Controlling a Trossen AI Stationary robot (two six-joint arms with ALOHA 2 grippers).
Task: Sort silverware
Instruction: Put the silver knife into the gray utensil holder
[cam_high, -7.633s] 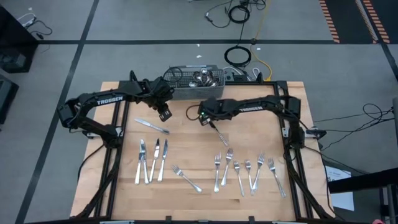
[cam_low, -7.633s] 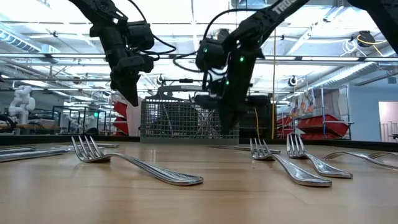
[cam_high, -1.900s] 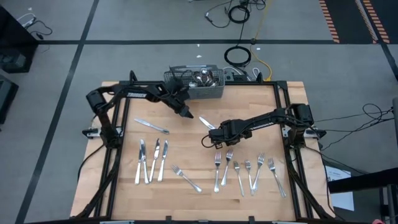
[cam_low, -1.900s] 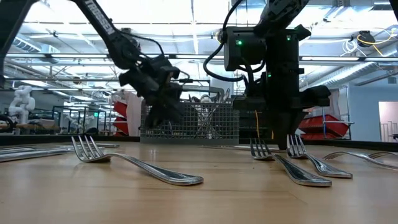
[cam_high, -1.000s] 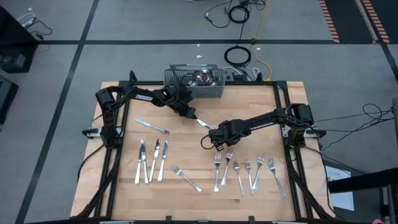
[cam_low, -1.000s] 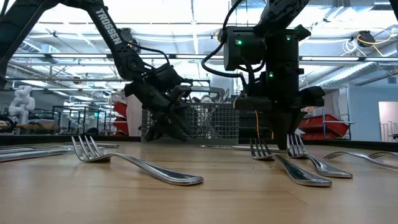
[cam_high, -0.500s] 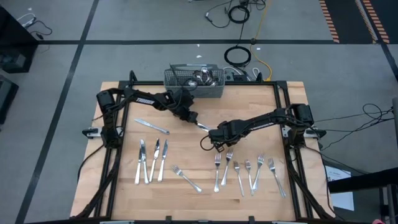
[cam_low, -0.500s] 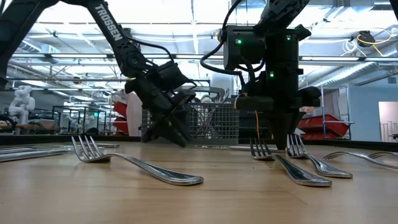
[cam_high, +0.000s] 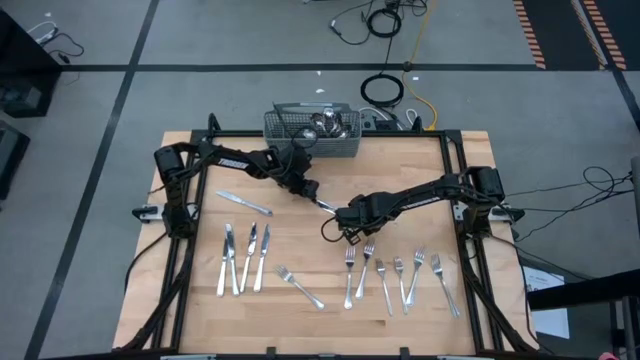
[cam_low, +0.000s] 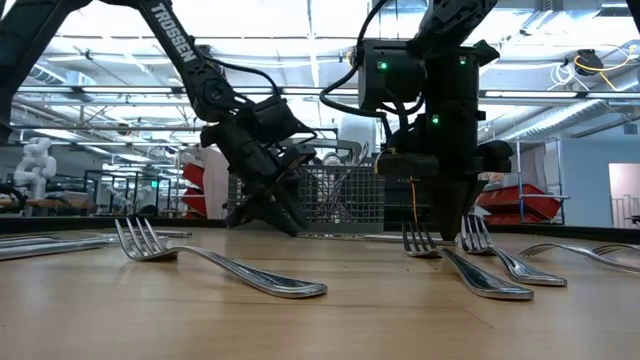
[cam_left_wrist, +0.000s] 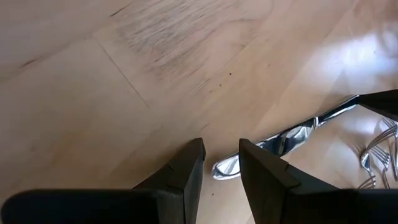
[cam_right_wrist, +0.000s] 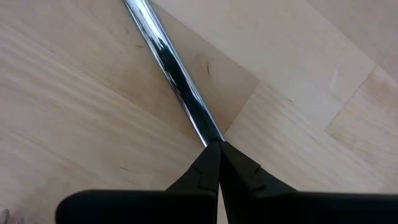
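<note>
Knife (cam_left_wrist: 283, 139) clamped at one end by right tool (cam_right_wrist: 214, 147), other end before parted left tool (cam_left_wrist: 219, 163).

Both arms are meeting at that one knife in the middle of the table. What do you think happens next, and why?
Probably the left gripper eases forward and closes on the knife. Its fingers stand apart just short of the blade tip, while the right gripper is shut on the handle end, holding it steady on the table.
</note>
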